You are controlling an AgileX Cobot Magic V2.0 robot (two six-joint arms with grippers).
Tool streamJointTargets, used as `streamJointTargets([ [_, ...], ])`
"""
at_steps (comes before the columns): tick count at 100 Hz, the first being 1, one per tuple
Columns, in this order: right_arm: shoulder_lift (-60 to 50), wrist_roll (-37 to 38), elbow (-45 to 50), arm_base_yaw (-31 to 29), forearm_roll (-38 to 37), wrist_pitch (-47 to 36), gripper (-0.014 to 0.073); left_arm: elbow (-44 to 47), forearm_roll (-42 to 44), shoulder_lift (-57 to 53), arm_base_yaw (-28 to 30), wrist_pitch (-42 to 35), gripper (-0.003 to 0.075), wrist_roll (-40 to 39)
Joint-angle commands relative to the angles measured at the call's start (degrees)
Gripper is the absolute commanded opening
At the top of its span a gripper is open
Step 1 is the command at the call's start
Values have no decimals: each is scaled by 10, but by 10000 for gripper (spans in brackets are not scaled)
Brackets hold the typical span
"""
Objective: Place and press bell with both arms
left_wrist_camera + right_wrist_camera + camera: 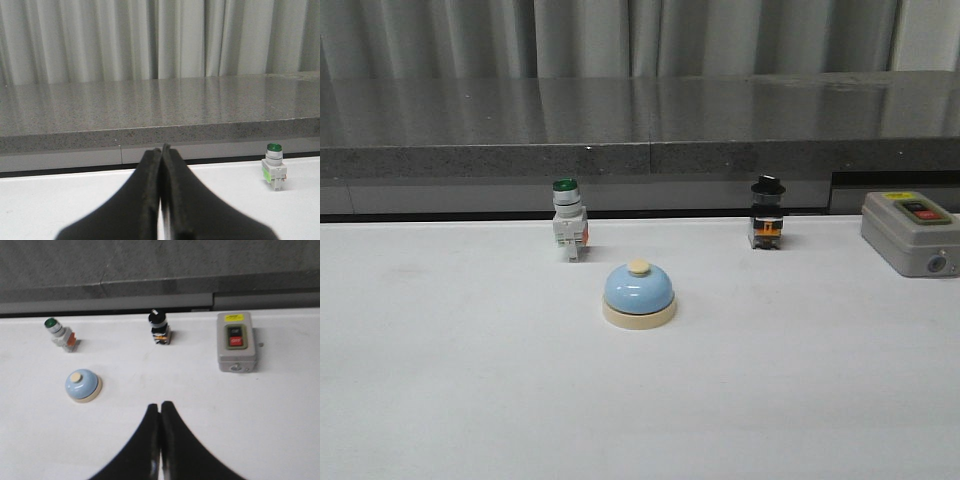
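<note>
The light-blue bell (639,293) with a cream base and cream button stands on the white table near the middle of the front view. It also shows in the right wrist view (83,385), ahead of and to one side of my right gripper (160,405). The right gripper is shut and empty, above the table. My left gripper (162,149) is shut and empty, well above the table; the bell is not in its view. Neither arm shows in the front view.
A green-capped white push-button switch (568,219) stands behind the bell to the left. A black-capped switch (767,212) stands behind it to the right. A grey box with a red button (912,231) sits at the far right. A grey ledge (640,150) runs along the back.
</note>
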Motion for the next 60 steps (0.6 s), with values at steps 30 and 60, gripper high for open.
streamJointTargets([
  [30, 203, -89, -66, 103, 76, 26, -60, 24, 0, -17, 1, -43, -20, -4],
  [60, 367, -93, -155, 196, 76, 6, -60, 24, 0, -17, 1, -43, -20, -4],
])
